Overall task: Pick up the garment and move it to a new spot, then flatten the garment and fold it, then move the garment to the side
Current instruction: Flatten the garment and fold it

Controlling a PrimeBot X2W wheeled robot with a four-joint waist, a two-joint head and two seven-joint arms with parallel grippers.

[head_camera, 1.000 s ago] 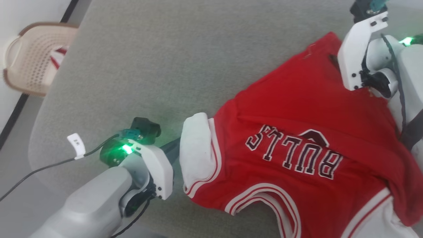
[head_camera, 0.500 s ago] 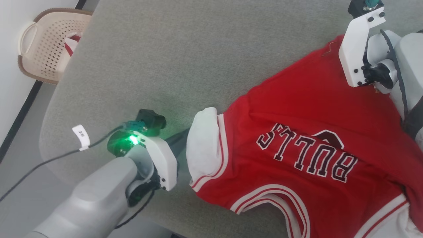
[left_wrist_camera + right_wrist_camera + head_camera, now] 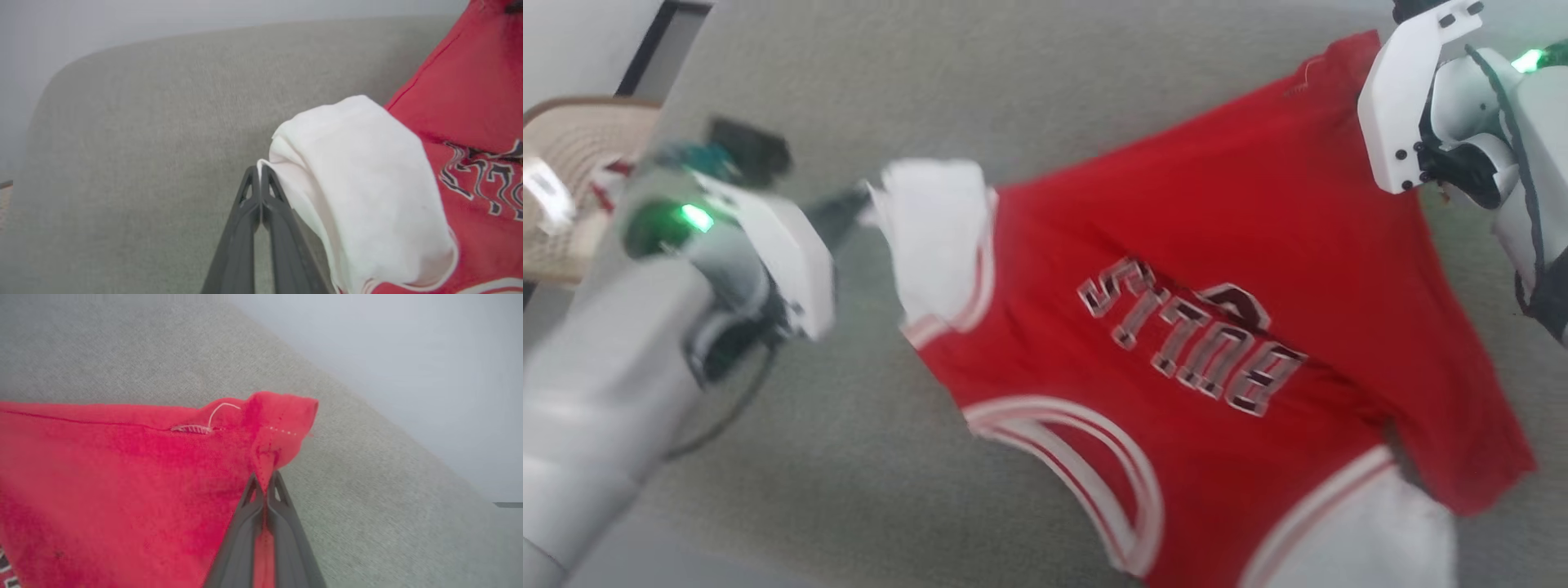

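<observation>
Had the shirt (image 3: 1217, 245) gripped at two ends and stretched out above the grey cushion (image 3: 1013, 82), lettering side up. Pinched the edge of the white sleeve (image 3: 359, 171) with the left gripper (image 3: 260, 176), pressed together on the cloth. Pinched a red corner at the opposite end with the right gripper (image 3: 265, 484), also pressed together, with a strip of red cloth caught inside. Could not tell from the blurred head view whether lifted fully or resting partly on the cushion; looked raised at both gripped ends.

Judged as the first step, the pick-up and move to a new spot, under way and not finished. Left to do, by this judgement: putting down at the new spot, flattening, folding, and moving to the side. Saw no fold made yet, only some loose wrinkles near the lower sleeve. Noticed also a pale basket (image 3: 580, 139) at the far left, beyond the cushion edge.
</observation>
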